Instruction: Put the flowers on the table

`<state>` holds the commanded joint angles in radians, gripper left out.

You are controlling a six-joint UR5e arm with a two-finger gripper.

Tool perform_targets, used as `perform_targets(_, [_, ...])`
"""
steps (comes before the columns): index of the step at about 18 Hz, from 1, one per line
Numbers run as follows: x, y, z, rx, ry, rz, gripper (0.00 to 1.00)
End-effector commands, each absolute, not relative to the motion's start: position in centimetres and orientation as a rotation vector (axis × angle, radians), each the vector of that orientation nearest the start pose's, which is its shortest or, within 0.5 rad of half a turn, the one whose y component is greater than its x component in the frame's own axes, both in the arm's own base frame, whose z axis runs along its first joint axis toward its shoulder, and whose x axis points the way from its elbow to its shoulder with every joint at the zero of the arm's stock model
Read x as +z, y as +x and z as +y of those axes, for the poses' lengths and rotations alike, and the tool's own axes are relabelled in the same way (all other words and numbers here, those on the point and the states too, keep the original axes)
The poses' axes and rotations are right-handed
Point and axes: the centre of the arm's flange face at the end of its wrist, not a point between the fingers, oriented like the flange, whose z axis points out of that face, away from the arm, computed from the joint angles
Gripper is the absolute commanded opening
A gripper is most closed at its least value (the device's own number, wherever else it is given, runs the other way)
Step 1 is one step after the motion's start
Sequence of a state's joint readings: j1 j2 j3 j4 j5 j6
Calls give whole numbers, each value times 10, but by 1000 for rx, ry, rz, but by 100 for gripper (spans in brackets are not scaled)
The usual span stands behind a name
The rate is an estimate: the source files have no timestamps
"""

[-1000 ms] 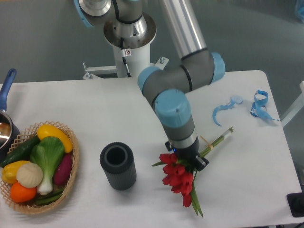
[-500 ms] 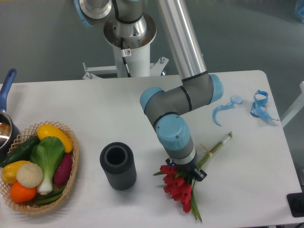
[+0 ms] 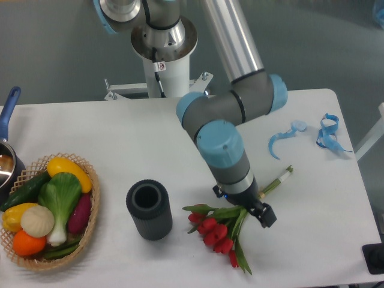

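Observation:
The flowers [image 3: 214, 231], a bunch of red tulips with green leaves, lie flat on the white table [image 3: 150, 132]. Their heads are to the right of the dark cylinder and their tied stems [image 3: 277, 179] point up and right. My gripper [image 3: 255, 209] hangs over the middle of the stems. One black finger [image 3: 267, 217] shows to the right of the stems and stands apart from them. The other finger is hidden under the wrist. The jaws look open and hold nothing.
A dark ribbed cylinder [image 3: 149, 209] stands upright left of the flowers. A wicker basket [image 3: 90, 210] of vegetables sits at the front left. A pot with a blue handle [image 3: 8, 108] is at the left edge. Blue ribbon pieces [image 3: 327, 133] lie at the back right.
The flower heads have swung left towards the cylinder and now lie flatter. My wrist dipped, then rose and shifted right. The visible finger has moved away from the stems.

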<state>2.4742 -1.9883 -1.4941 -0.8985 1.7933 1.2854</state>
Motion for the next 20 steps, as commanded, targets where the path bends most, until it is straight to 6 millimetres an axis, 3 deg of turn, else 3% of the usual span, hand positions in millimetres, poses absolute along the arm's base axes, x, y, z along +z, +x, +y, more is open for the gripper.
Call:
perform_targets(2, [370, -459, 483, 517, -3096, 546, 100])
perform_targets(6, [417, -476, 420, 383, -3043, 691, 100])
perform_targets(9, [441, -483, 385, 328, -2987, 736, 100])
perform_targets(11, [445, -482, 365, 254, -2984, 767, 100])
perform_targets(16, [467, -499, 297, 180, -2873, 914, 100])
perform_targets(20, [470, -503, 289, 184, -2819, 944, 100])
